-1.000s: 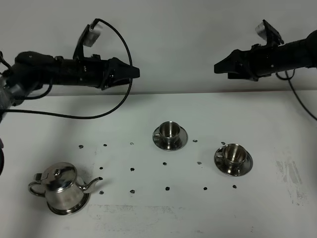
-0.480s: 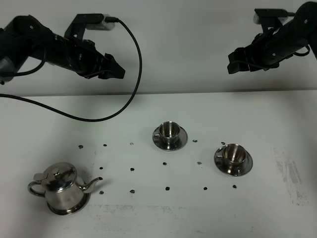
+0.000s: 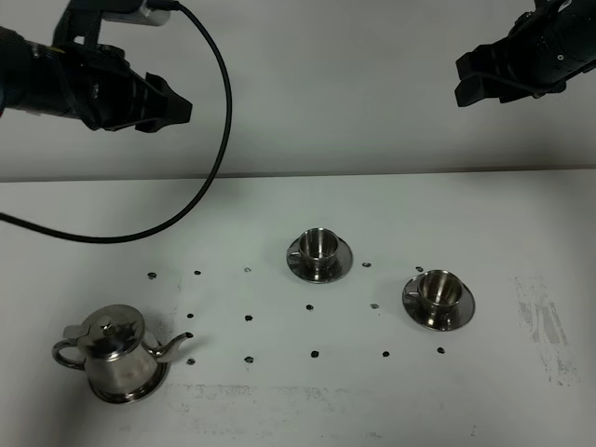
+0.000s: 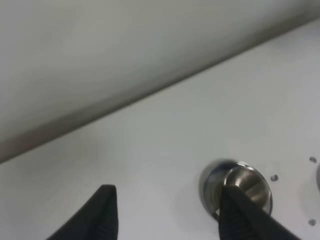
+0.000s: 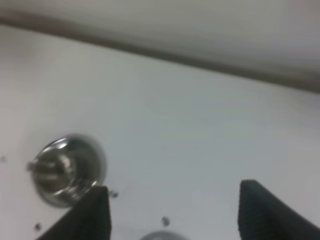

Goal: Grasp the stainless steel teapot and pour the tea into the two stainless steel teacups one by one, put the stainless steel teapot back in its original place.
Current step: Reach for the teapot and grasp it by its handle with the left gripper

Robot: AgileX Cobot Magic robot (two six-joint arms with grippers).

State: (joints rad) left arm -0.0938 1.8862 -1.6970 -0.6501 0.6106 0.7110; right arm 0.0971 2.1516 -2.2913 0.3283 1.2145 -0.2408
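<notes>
Two claws, both empty. The left claw (image 3: 180,107) hangs in the upper left of the frame and the right claw (image 3: 464,80) in the upper right, each with jaws apart on nothing. Over the last second both arms drew up and outward, away from the middle of the table (image 3: 521,214). The teapot (image 3: 114,352) stands unmoved at lower left on its round plate (image 3: 160,380). The centre cup (image 3: 319,245) and right cup (image 3: 438,290) sit apart on their saucers (image 3: 343,264).

Judgement: no grasp begun; the left claw must descend to the handle (image 3: 61,354).
</notes>
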